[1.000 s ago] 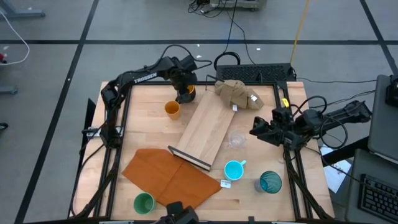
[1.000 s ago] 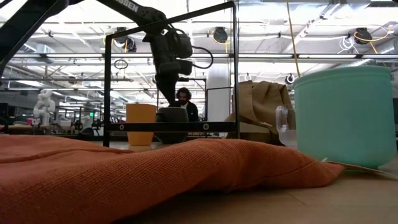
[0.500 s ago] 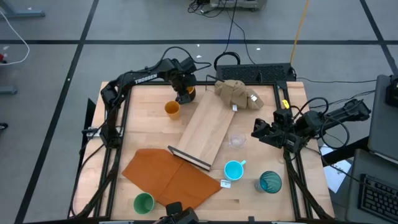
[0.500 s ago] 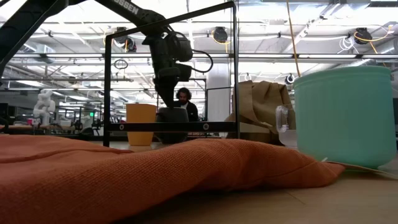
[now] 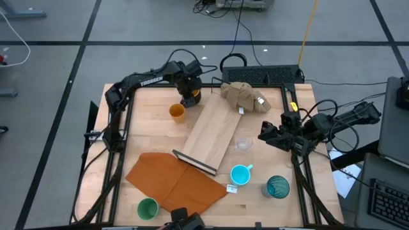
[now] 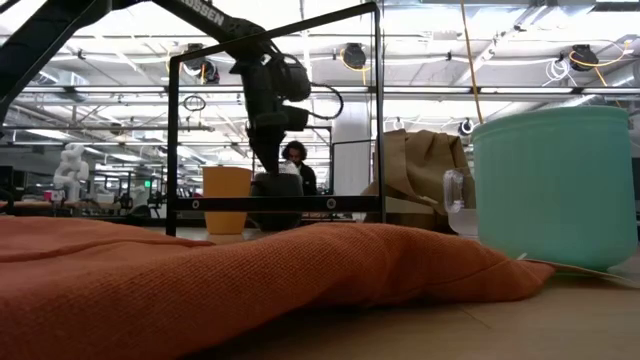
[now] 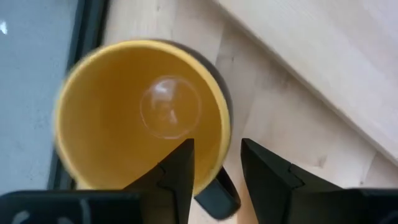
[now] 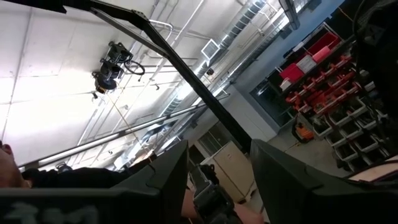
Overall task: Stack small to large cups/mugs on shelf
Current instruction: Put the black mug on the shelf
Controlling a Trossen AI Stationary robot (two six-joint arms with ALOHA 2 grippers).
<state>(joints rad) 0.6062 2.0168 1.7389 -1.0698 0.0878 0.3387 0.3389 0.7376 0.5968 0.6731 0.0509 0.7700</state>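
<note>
Grasp step at the first vessel. The left hand points straight down at the far corner of the worktop, one finger inside the yellow-lined mug and the other outside, straddling its wall beside the handle; the fingers have yet to clamp the rim. The mug looks to stand on the worktop just beside the far end of the shelf, which lies flat and bears only the brown bag. The orange cup stands just beside this hand. By judgement, the next move calls for closing the fingers, a lift and a short carry sideways onto the shelf. The right hand waits at the worktop's right edge, fingers apart and empty; the glass sits near it, with the light blue mug and the teal tumbler farther off.
</note>
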